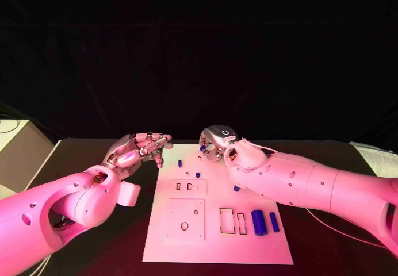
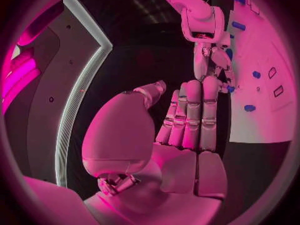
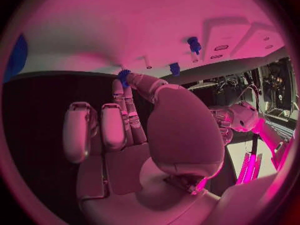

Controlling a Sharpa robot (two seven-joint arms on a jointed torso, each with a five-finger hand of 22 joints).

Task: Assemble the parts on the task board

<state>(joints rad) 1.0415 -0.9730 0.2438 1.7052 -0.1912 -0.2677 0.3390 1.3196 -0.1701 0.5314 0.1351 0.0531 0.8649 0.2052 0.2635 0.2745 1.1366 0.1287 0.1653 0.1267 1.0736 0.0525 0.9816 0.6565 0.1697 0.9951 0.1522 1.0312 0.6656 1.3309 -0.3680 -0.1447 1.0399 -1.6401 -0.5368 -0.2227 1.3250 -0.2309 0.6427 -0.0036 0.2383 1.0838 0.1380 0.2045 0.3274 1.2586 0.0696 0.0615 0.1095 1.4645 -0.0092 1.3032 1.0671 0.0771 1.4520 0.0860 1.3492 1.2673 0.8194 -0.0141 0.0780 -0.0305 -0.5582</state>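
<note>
While the right hand (image 1: 222,144) pinched a small blue part (image 3: 124,77) at its fingertips, it was down at the far end of the task board (image 1: 217,241).

That part sat at the very tips of the fingers (image 3: 128,92), probably so it could be lowered end-first into a seat on the board; in the head view it showed as a blue speck at the hand's edge (image 1: 202,148), and its shape was too small to tell. Two blue cylinders (image 1: 259,222) lay side by side near the right edge of the board, beside two narrow slots (image 1: 227,221), and smaller pegs (image 1: 197,174) stood further up. Another blue piece (image 1: 236,188) was partly hidden by the right forearm. The left hand (image 1: 141,148) hung just off the board's far left corner, fingers partly bent and close together, grasping nothing, seemingly waiting.
</note>
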